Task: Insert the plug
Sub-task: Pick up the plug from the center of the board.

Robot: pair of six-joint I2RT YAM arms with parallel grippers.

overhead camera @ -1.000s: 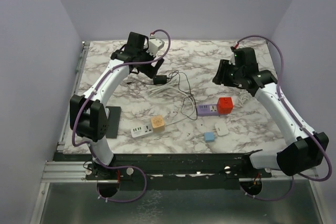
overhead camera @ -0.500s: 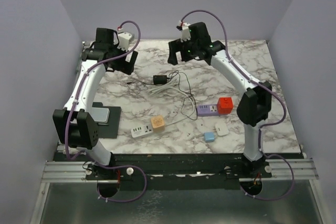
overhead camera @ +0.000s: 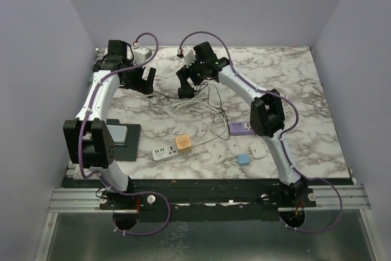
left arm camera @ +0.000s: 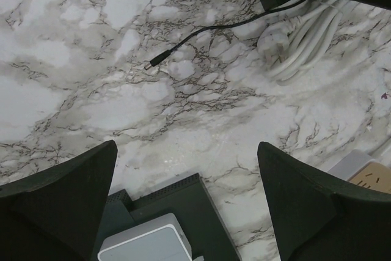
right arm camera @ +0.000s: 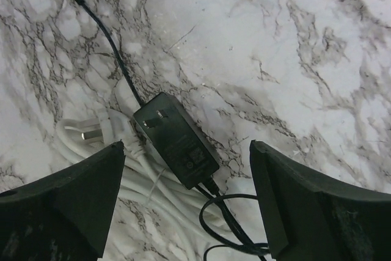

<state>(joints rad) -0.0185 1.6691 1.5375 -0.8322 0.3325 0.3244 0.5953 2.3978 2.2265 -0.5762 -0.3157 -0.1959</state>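
1. Black rectangular power adapter (right arm camera: 177,140), plug prongs at one end, lies flat on the white-and-grey marbled tabletop (right arm camera: 275,41), toward the far centre. Its thin black lead (right arm camera: 113,47) runs off to a small barrel tip.
2. Your right end effector (right arm camera: 186,206) hangs directly over the adapter. The fingers are spread wide to either side and are not touching it.
3. Coiled white cable (right arm camera: 146,194) lies just beside the adapter and partly under its near end.
4. Your left end effector (left arm camera: 189,206) is at the far left of the tabletop, jaws spread, gripping nothing. Its wrist view looks down on bare marble, with the barrel tip ahead and the adapter at the upper right edge.
5. Purple power strip (overhead camera: 241,128) lies right of centre, partly hidden by the right arm and well apart from the adapter.
6. White power strip (overhead camera: 160,153) lies near the front edge, with an orange cube (overhead camera: 183,143) at its right end.
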